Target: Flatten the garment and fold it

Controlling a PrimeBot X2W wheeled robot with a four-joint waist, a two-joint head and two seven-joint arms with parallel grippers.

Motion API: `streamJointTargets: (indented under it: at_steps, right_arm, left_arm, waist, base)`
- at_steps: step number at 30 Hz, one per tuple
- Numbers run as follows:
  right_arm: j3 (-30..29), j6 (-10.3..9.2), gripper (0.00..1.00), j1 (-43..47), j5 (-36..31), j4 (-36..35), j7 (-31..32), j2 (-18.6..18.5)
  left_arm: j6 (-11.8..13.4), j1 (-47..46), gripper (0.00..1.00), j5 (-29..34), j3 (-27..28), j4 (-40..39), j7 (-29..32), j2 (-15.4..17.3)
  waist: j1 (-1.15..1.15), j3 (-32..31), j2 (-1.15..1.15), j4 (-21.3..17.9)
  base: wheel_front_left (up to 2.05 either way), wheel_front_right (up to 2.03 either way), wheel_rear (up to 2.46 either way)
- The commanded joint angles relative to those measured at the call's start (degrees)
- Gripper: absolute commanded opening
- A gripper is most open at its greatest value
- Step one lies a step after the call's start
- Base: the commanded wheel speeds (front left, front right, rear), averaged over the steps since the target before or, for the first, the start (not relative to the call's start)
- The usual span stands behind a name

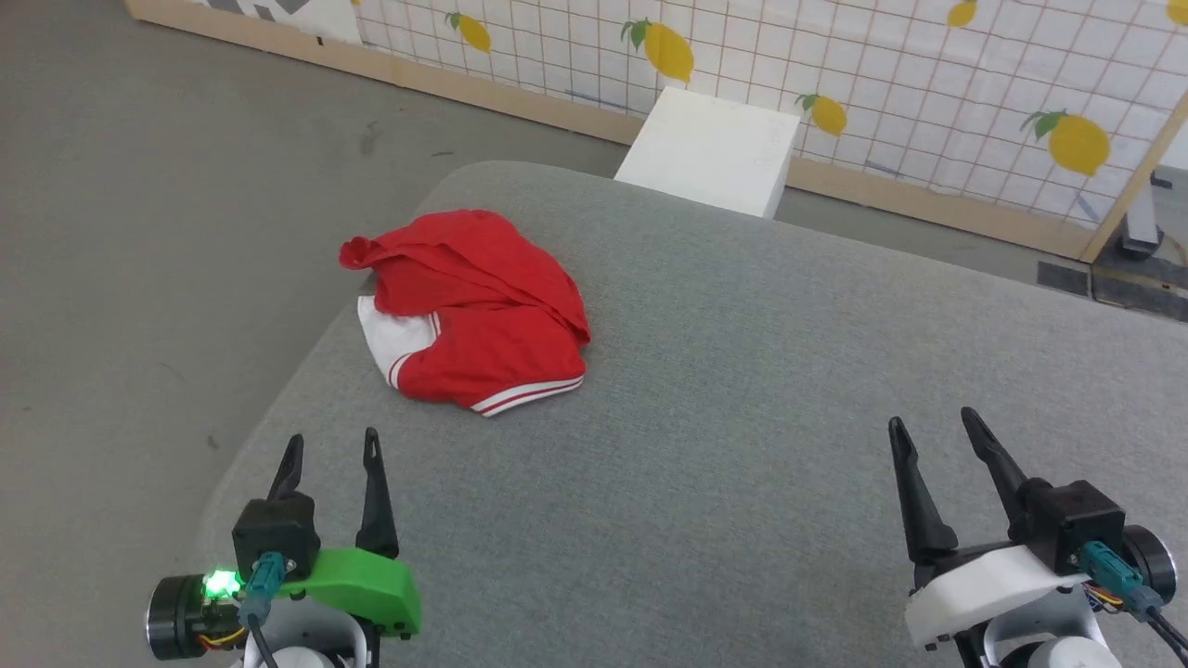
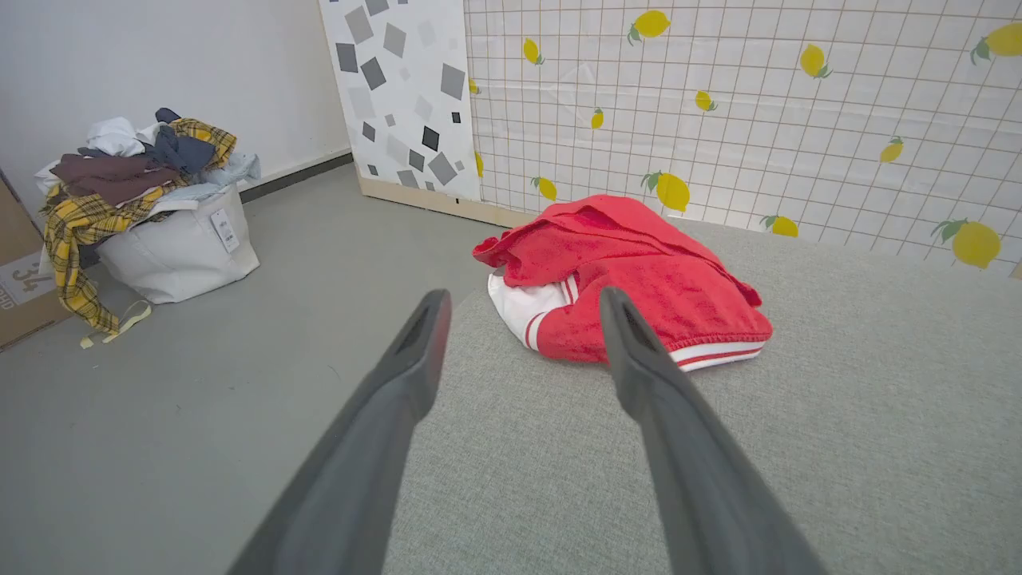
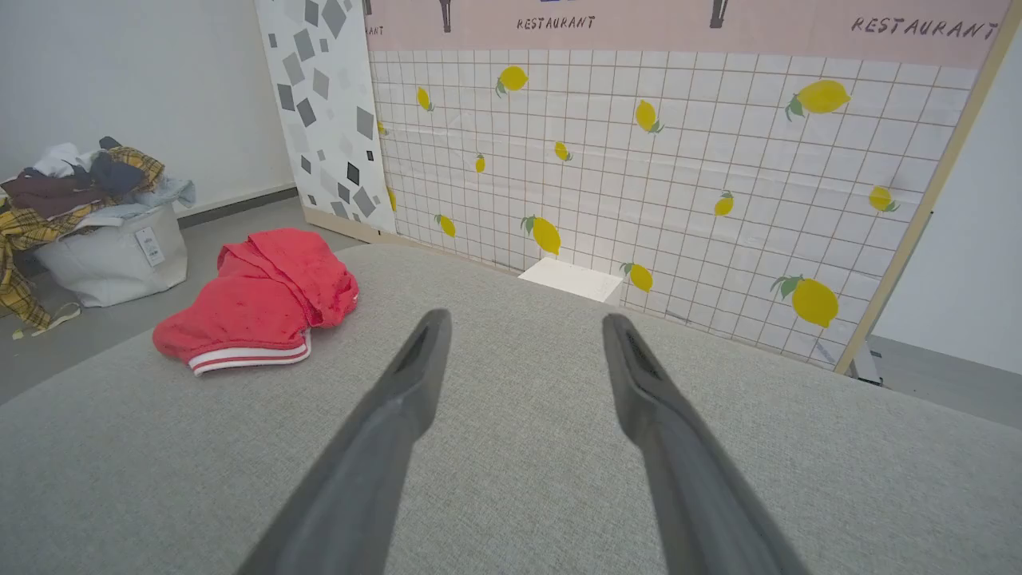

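The red jersey lies crumpled in a heap near the left edge of the grey padded table, a white sleeve with red stripes showing at its near side; the lettering is hidden in the folds. My left gripper stands open at the lower left, short of the jersey and apart from it. In the left wrist view the jersey sits just beyond my open left gripper. My right gripper is open at the lower right, far from the jersey, with nothing between its fingers.
A white box stands beyond the table's far edge, against a lemon-print partition. A white laundry bag piled with clothes sits on the floor to the left. The table's left edge runs close beside the jersey.
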Motion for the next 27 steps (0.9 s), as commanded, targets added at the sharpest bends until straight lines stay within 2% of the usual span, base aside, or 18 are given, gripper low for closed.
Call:
streamJointTargets:
  at_steps: [1, 27]
  right_arm:
    - [0.04, -0.06, 1.0, 0.15, 0.31, 0.28, -0.62, 0.06]
    - [-0.54, -0.08, 1.0, -0.08, 1.21, 1.16, -3.09, 0.09]
  left_arm:
    - [0.52, -0.44, 1.0, -0.53, -0.16, 0.3, -0.57, 0.57]
    - [2.89, -0.59, 1.0, -2.59, -1.57, 1.88, -3.64, 1.39]
  waist:
    - [0.0, -0.17, 0.0, 0.62]
    - [0.0, 0.34, 0.0, 8.06]
  base:
    - [0.0, 0.0, 0.0]
    - [0.0, 0.0, 0.0]
